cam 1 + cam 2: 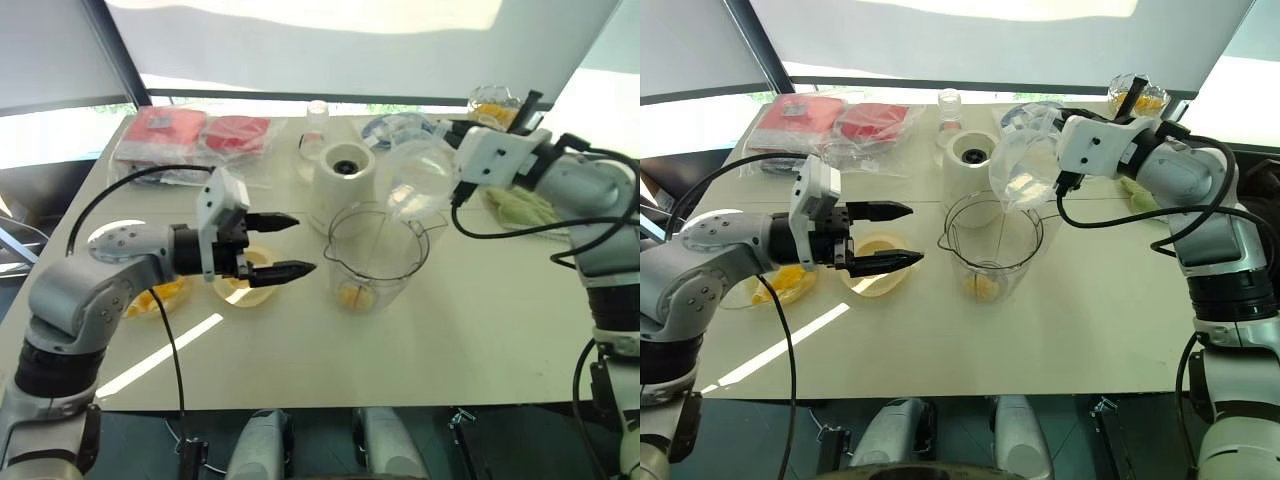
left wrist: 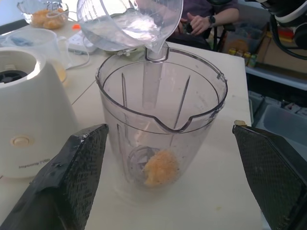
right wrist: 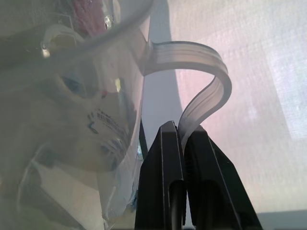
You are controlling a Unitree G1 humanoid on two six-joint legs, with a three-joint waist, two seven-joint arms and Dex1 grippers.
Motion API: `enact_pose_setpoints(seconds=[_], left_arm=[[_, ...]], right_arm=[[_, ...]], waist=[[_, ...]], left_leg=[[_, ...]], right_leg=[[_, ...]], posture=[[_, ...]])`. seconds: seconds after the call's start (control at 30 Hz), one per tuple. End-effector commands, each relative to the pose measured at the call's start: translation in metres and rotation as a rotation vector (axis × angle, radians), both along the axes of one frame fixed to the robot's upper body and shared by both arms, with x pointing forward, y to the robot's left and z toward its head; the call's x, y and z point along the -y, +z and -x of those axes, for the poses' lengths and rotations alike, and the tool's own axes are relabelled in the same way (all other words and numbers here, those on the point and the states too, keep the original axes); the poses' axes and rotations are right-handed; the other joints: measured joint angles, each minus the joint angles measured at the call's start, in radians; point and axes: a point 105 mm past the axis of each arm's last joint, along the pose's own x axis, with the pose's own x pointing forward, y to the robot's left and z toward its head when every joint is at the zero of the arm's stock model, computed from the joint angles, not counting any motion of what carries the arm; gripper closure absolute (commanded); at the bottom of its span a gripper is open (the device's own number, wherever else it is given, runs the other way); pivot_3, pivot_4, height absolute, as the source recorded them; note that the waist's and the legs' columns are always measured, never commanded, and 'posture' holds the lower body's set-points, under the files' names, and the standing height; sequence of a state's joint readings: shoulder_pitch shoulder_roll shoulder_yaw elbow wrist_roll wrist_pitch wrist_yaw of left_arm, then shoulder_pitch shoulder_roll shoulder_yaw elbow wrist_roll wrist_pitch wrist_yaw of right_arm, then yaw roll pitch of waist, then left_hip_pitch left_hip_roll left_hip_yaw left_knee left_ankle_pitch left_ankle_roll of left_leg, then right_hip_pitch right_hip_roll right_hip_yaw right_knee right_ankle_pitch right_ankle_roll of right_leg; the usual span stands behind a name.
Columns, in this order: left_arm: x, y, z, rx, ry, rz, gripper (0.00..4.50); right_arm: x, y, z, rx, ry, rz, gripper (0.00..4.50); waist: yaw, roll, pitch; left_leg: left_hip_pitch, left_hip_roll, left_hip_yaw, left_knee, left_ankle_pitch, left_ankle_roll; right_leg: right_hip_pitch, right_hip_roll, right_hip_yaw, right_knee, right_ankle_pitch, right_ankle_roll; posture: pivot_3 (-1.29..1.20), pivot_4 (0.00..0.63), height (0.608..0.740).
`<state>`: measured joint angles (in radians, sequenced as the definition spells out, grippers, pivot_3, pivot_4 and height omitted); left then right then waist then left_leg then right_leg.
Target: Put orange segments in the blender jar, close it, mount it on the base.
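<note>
Centrally on the pale table (image 1: 330, 360) stood the blender jar (image 1: 377, 257), a clear ribbed plastic pitcher, upright and lidless, with a pour spout on its rim; through its wall we saw orange segments (image 2: 160, 166) lying as a small glossy orange-yellow clump at the bottom by the blade hub. Just behind it, toward our left, sat the base (image 1: 343, 183), a white rounded motor unit with a dark round socket on top and a round button on its front; faint grey lettering ran beneath that button, too small for us to read. Above the jar's far rim our right gripper (image 3: 183, 139) held a clear measuring cup (image 1: 418, 178) tilted over, its black fingers pressed narrowly together on the cup's curved strap-like handle, and a thin stream of clear liquid ran from its lip down into the jar. Dark print on the cup's side could not be made out. Our left gripper (image 1: 287, 245) hung level just beside the jar on the left side, its textured black jaws spread wide and holding nothing. Beneath it lay a cream-coloured bowl, with a clear bowl of yellow-orange pieces to its left, and red packets in clear wrapping (image 1: 195, 137) lay at the far left of the table.
</note>
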<state>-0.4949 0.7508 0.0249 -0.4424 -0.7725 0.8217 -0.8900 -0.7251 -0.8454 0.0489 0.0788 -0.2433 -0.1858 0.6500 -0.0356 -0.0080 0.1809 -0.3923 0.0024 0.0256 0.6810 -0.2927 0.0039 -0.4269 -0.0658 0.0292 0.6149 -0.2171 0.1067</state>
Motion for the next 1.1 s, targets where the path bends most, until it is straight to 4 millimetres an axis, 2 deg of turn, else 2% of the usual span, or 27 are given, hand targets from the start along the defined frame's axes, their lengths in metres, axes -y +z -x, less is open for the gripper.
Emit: enact_pose_setpoints(seconds=[0.03, 0.43, 0.87, 1.03, 1.1], left_arm=[[0.001, 0.010, 0.000, 0.055, -0.005, 0.000, 0.19], [0.003, 0.010, 0.000, 0.058, -0.007, 0.001, 0.19], [0.003, 0.009, -0.002, 0.059, -0.008, -0.001, 0.19], [0.002, 0.009, -0.002, 0.058, -0.008, -0.001, 0.19], [0.002, 0.009, -0.001, 0.057, -0.010, 0.000, 0.19]], right_arm=[[-0.003, 0.028, 0.007, 0.123, 0.010, 0.033, 4.48], [-0.008, 0.042, 0.009, 0.218, 0.014, 0.102, 4.48], [-0.007, 0.041, 0.011, 0.232, 0.015, 0.135, 4.48], [-0.001, 0.039, 0.011, 0.186, 0.005, 0.020, 4.48], [0.004, 0.038, 0.010, 0.115, -0.003, -0.133, 4.48]], waist=[[0.000, 0.000, 0.000], [-0.001, 0.000, 0.000], [-0.001, 0.000, 0.000], [-0.001, 0.000, 0.000], [0.000, 0.000, 0.000]], left_leg=[[0.000, 0.000, 0.000, 0.000, 0.000, 0.000], [0.000, 0.000, 0.000, 0.000, 0.000, 0.000], [0.000, 0.000, 0.000, 0.000, 0.000, 0.000], [0.000, 0.000, 0.000, 0.000, 0.000, 0.000], [0.000, 0.000, 0.000, 0.000, 0.000, 0.000]], right_leg=[[0.000, 0.000, 0.000, 0.000, 0.000, 0.000], [0.000, 0.000, 0.000, 0.000, 0.000, 0.000], [0.000, 0.000, 0.000, 0.000, 0.000, 0.000], [0.000, 0.000, 0.000, 0.000, 0.000, 0.000], [0.000, 0.000, 0.000, 0.000, 0.000, 0.000]], posture=[[0.00, 0.150, 0.740], [0.00, 0.150, 0.740], [0.00, 0.150, 0.740], [0.00, 0.150, 0.740], [0.00, 0.150, 0.740]])
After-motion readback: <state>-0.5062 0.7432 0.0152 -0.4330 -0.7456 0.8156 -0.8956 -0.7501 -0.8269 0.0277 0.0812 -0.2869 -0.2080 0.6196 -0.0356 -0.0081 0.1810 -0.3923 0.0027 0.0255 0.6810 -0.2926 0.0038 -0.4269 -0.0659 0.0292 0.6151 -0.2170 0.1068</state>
